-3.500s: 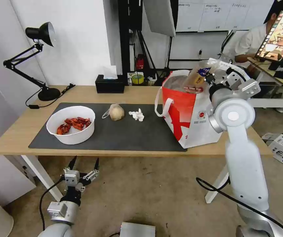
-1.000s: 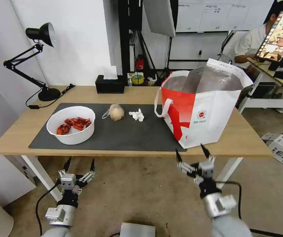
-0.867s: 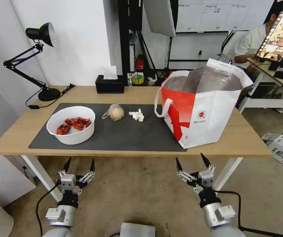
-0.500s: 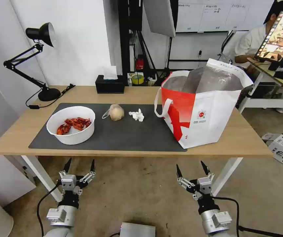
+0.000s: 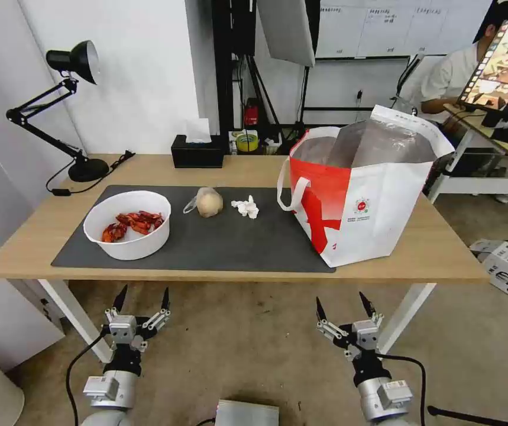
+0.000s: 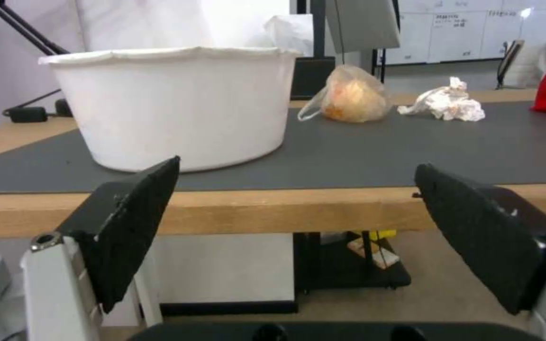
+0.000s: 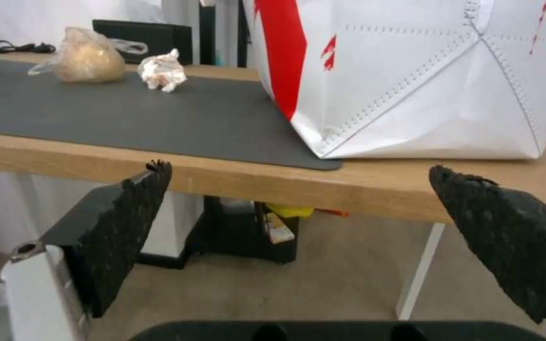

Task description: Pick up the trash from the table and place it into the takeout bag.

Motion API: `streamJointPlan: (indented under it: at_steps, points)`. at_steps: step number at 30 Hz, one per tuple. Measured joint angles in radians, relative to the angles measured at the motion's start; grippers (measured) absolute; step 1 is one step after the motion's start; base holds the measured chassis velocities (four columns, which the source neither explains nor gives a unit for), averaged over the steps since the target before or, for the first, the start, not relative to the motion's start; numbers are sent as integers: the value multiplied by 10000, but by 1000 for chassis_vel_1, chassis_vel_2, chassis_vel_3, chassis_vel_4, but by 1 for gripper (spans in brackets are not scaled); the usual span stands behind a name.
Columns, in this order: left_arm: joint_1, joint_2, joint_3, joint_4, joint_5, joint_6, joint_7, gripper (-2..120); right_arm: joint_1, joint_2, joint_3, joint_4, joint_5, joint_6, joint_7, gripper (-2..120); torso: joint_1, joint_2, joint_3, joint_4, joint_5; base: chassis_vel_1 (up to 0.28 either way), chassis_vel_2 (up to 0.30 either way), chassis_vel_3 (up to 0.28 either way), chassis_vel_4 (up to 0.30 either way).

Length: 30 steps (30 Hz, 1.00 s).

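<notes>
On the dark mat of the table (image 5: 248,168) stand a white bowl of red crayfish shells (image 5: 128,224) (image 6: 172,104), a knotted clear bag with a beige lump (image 5: 207,202) (image 6: 352,94) (image 7: 88,60) and a crumpled white tissue (image 5: 246,207) (image 6: 445,101) (image 7: 162,70). The takeout bag (image 5: 360,195) (image 7: 412,76) stands open at the table's right end, silver lining showing. My left gripper (image 5: 142,297) (image 6: 295,208) hangs open below the table's front edge, under the bowl. My right gripper (image 5: 342,305) (image 7: 298,213) hangs open below the front edge, under the bag.
A black desk lamp (image 5: 67,112) stands at the table's back left. A black tissue box (image 5: 197,155) sits at the back edge. A white table leg (image 5: 398,322) is just right of my right gripper. A person sits at a monitor desk (image 5: 502,118) behind.
My right arm has come away from the bag's mouth, where it held a clear package, and lowered below the table edge, empty. The left gripper sank slightly.
</notes>
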Motion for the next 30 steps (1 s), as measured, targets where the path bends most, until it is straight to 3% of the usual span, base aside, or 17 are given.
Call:
streamJointPlan:
  at_steps: [8,17,20,23,30]
  points:
    - [17,7,-29,0,5,-35,-2,100,408,-76,-350,307,319,-190,-36,100,0,0,0,0,0,0,0,0,0]
    - [-114,110,129,71,20,-48,-3,100,2329,-459,-1227,979,2328,-1900,-56,100,0,0,0,7,1,0,0,0,0]
    - [-377,308,447,205,22,64,-4,100,2634,-432,-1219,1057,2954,-2479,122,100,0,0,0,-4,-1,0,0,0,0]
    - [-427,379,581,272,25,142,-4,100,3923,-445,-1707,639,4347,-3527,587,100,0,0,0,0,2,0,0,0,0]
    - [-413,360,437,233,24,169,-9,100,6353,-469,-2870,-505,5691,-3992,1080,100,1,0,1,1,2,0,0,0,0]
